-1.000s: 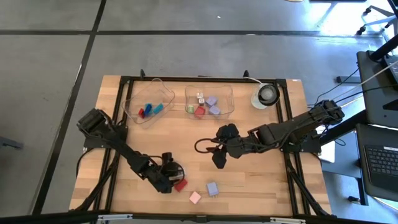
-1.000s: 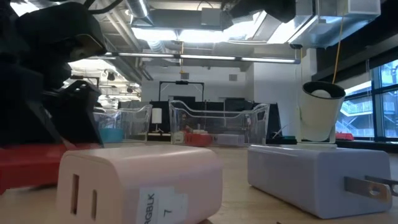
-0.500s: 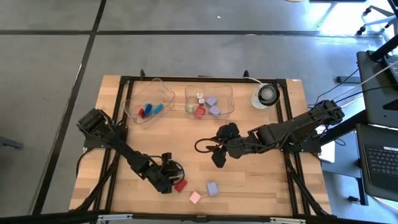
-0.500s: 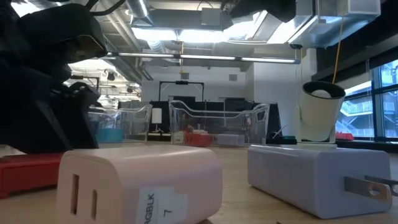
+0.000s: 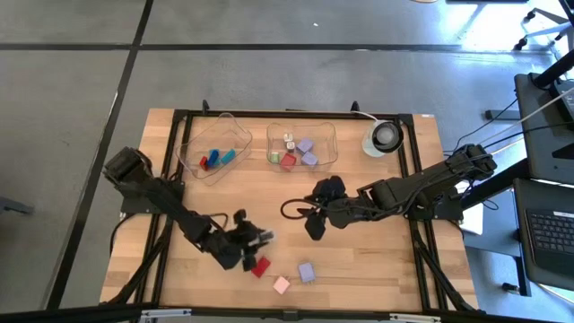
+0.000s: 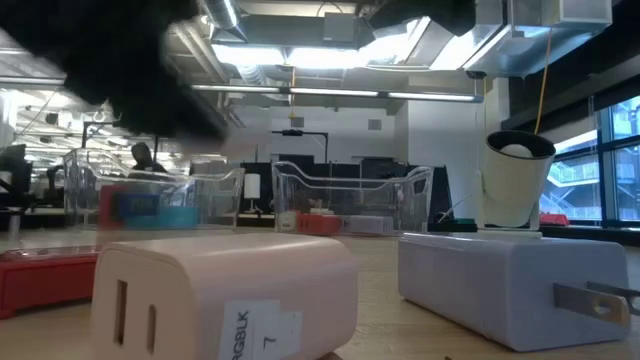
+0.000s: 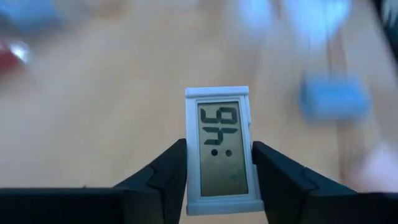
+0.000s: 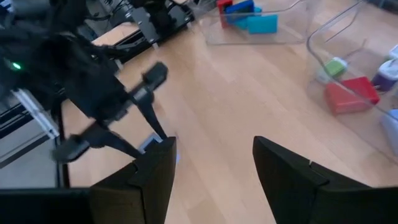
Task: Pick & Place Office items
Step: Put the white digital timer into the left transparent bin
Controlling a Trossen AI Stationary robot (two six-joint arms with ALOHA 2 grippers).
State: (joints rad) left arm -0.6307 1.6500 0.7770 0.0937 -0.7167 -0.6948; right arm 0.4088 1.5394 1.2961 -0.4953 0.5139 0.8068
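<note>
My left gripper (image 5: 260, 237) hangs over the near left of the table, shut on a small white block with a grey number display (image 7: 217, 124). Below it on the wood lie a red block (image 5: 261, 266), a pink block (image 5: 281, 285) and a lavender block (image 5: 307, 272). At the middle of the table, well above the wood, my right gripper (image 5: 314, 226) stands open with nothing between its fingers (image 8: 280, 174). Two clear trays at the far side hold more small blocks. My left gripper pinches the white display block by its two long sides (image 7: 189, 162), one finger on each, toward the block's end nearest the wrist. The display faces the wrist camera. The block is lifted clear of the table.
The left tray (image 5: 190, 154) holds red, blue and teal blocks; the right tray (image 5: 334, 144) holds lavender, red, green and white ones. A round white object with a dark centre (image 5: 384, 137) stands at the far right. Bare wood lies between the trays and the near blocks.
My left gripper has shut on the white display block beside the red block, then risen from the table with it, turning as it went. The red, pink and lavender blocks have stayed where they were.
</note>
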